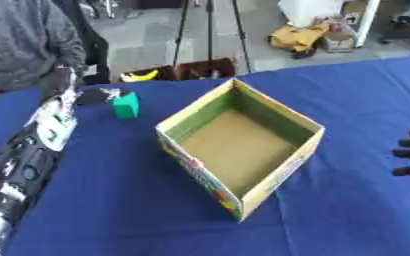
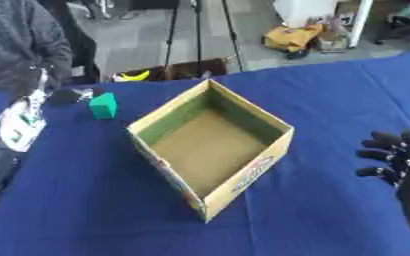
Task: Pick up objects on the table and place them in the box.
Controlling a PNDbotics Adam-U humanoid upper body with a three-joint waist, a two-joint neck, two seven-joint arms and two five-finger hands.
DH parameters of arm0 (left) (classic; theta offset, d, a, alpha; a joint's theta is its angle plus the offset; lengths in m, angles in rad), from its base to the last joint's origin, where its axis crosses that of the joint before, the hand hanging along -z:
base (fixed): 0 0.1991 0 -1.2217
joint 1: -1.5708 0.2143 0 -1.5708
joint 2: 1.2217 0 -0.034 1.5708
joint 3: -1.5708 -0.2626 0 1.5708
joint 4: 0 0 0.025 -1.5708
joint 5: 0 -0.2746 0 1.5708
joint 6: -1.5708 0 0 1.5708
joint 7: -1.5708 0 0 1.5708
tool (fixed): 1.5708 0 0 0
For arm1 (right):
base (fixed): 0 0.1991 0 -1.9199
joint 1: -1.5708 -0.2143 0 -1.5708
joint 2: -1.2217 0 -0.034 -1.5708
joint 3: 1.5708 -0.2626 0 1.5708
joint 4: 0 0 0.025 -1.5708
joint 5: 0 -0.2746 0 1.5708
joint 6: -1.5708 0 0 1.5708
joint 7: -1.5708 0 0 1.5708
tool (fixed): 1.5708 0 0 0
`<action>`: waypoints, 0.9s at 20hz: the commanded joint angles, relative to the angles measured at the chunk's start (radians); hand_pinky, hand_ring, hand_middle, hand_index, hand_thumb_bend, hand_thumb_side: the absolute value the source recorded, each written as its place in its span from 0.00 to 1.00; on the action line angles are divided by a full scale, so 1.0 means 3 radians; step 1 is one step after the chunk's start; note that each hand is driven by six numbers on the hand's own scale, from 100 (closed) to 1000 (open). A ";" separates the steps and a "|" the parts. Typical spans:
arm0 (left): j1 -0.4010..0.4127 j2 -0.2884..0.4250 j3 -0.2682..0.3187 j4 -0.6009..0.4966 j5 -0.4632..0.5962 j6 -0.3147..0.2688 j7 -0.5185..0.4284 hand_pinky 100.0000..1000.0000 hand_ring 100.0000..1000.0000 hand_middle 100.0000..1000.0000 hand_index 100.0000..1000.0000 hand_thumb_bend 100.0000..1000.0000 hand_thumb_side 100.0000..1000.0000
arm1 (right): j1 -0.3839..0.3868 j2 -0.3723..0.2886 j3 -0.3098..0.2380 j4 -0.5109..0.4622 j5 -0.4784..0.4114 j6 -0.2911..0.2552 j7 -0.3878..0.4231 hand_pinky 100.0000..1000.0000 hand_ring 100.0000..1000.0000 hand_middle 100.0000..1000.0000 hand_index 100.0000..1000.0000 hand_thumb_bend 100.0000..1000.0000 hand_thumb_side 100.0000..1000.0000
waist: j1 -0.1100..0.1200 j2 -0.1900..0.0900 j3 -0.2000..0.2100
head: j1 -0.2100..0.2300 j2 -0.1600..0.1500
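Setting: a table under a blue cloth (image 1: pixel 348 200), soft and faintly creased, with an open box at its middle and one small block near the far left.
Box (image 2: pixel 243 170): cardboard, square, lid off, turned corner-on to the robot; printed colour on the outer walls, plain green and brown inside. Nothing shows inside it, so the task appears to be at its start.
Block (image 1: pixel 126 105): green, a smooth, hard-looking cube standing on the cloth, well apart from the box's left wall. It is the only loose object clearly on the table.
Left hand (image 1: pixel 93 96): dark, at the end of a black-and-silver arm that runs up the left edge; it lies just beside the block, on its left, presumably positioned for a grasp. Whether its fingers are spread or closed, or touching the block, cannot be told.
Right hand (image 2: pixel 397 157): idle at the right edge, fingers relaxed and spread, holding nothing, well clear of the box.
Likely next demand: closing on the block, then carrying it rightward over the box rim.
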 commanded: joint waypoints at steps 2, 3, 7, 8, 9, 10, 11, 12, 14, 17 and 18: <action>-0.0083 0.0074 0.0037 0.0057 0.0108 -0.0019 0.0204 0.47 0.55 0.63 0.79 1.00 0.55 | -0.0066 -0.0080 0.0002 -0.0072 0.0016 -0.0006 0.0022 0.52 0.71 0.67 0.79 0.00 1.00 | -0.0009 -0.0019 -0.0034 | 0.0003 -0.0074; -0.0083 0.0072 0.0037 0.0070 0.0138 -0.0022 0.0231 0.47 0.54 0.61 0.79 1.00 0.55 | -0.0068 -0.0082 0.0001 -0.0072 0.0017 -0.0006 0.0021 0.52 0.71 0.67 0.79 0.00 1.00 | -0.0007 -0.0005 -0.0048 | 0.0000 -0.0084; -0.0084 0.0062 0.0018 0.0112 0.0178 -0.0014 0.0296 0.45 0.52 0.59 0.78 1.00 0.55 | -0.0075 -0.0083 -0.0002 -0.0077 0.0019 -0.0007 0.0021 0.52 0.71 0.67 0.79 0.00 1.00 | -0.0003 0.0044 -0.0088 | -0.0007 -0.0114; -0.0084 0.0056 0.0013 0.0118 0.0178 -0.0011 0.0302 0.45 0.52 0.58 0.78 1.00 0.55 | -0.0079 -0.0085 -0.0003 -0.0079 0.0020 -0.0007 0.0021 0.52 0.71 0.67 0.79 0.00 1.00 | -0.0001 0.0057 -0.0096 | -0.0008 -0.0118; -0.0083 0.0048 0.0009 0.0120 0.0175 -0.0009 0.0306 0.45 0.52 0.58 0.78 1.00 0.55 | -0.0082 -0.0087 -0.0004 -0.0080 0.0020 -0.0007 0.0020 0.52 0.71 0.67 0.79 0.00 1.00 | 0.0001 0.0066 -0.0102 | -0.0008 -0.0120; -0.0083 0.0039 0.0003 0.0123 0.0170 -0.0007 0.0304 0.45 0.52 0.58 0.78 1.00 0.55 | -0.0084 -0.0088 -0.0005 -0.0081 0.0021 -0.0007 0.0020 0.52 0.71 0.67 0.79 0.00 1.00 | 0.0003 0.0073 -0.0106 | -0.0008 -0.0121; -0.0082 0.0030 -0.0002 0.0126 0.0164 -0.0004 0.0297 0.45 0.51 0.58 0.78 1.00 0.56 | -0.0085 -0.0089 -0.0005 -0.0081 0.0021 -0.0007 0.0019 0.52 0.71 0.67 0.79 0.00 1.00 | 0.0006 0.0078 -0.0108 | -0.0008 -0.0119; -0.0081 0.0014 -0.0009 0.0130 0.0155 0.0001 0.0283 0.44 0.51 0.57 0.78 1.00 0.56 | -0.0086 -0.0088 -0.0004 -0.0082 0.0021 -0.0006 0.0020 0.52 0.71 0.67 0.79 0.00 1.00 | 0.0010 0.0084 -0.0110 | -0.0009 -0.0115; -0.0078 -0.0017 -0.0022 0.0130 0.0132 0.0007 0.0252 0.44 0.50 0.57 0.78 1.00 0.56 | -0.0087 -0.0084 -0.0002 -0.0083 0.0022 -0.0005 0.0024 0.52 0.71 0.67 0.79 0.00 1.00 | 0.0016 0.0089 -0.0110 | -0.0012 -0.0110; -0.0067 -0.0046 -0.0037 0.0131 0.0090 0.0017 0.0190 0.41 0.47 0.54 0.77 0.97 0.55 | -0.0094 -0.0077 -0.0002 -0.0087 0.0023 -0.0006 0.0030 0.52 0.71 0.67 0.79 0.00 1.00 | 0.0015 0.0096 -0.0121 | -0.0024 -0.0123; -0.0063 -0.0052 -0.0040 0.0134 0.0075 0.0024 0.0169 0.41 0.47 0.54 0.77 0.97 0.54 | -0.0096 -0.0077 -0.0003 -0.0088 0.0023 -0.0006 0.0030 0.52 0.71 0.67 0.79 0.00 1.00 | 0.0014 0.0098 -0.0128 | -0.0026 -0.0127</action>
